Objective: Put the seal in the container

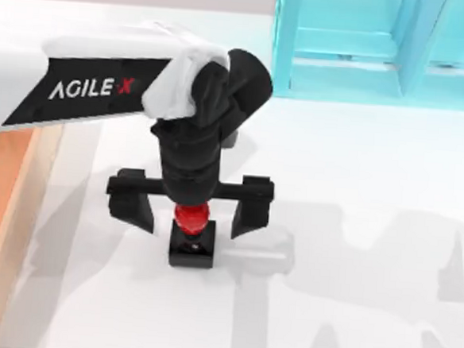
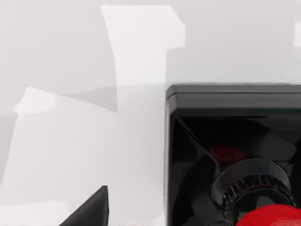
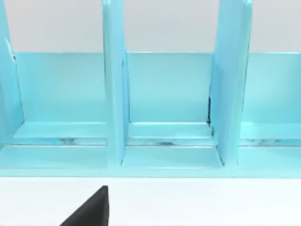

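The left tool (image 1: 189, 211) hangs over the white table (image 1: 355, 230), reaching in from the top view's left side, its two black fingers (image 1: 132, 203) spread wide apart. The seal (image 1: 192, 233) stands upright on the table right under the middle of that tool, between the fingers, with a clear gap to each one. Its glossy red knob sits just below the tool's black body and its black square base rests on the table. Nothing is gripped.

In the left wrist view the seal (image 2: 235, 155) shows up close: the black square base, a ribbed black collar and a slice of the red knob, with one dark fingertip (image 2: 91, 212) off to the side, apart from the base.

The container (image 1: 3, 198) lies well off to the left of the left tool, at the table's left edge, with its pale wood rim and orange-brown floor showing.

A light blue shelf-like frame (image 1: 361, 40) stands beyond the tool, at the far right of the table. The right wrist view faces this frame (image 3: 164, 94) and its upright dividers, and a dark fingertip (image 3: 91, 212) of the right tool shows; how far that tool is open I cannot tell.
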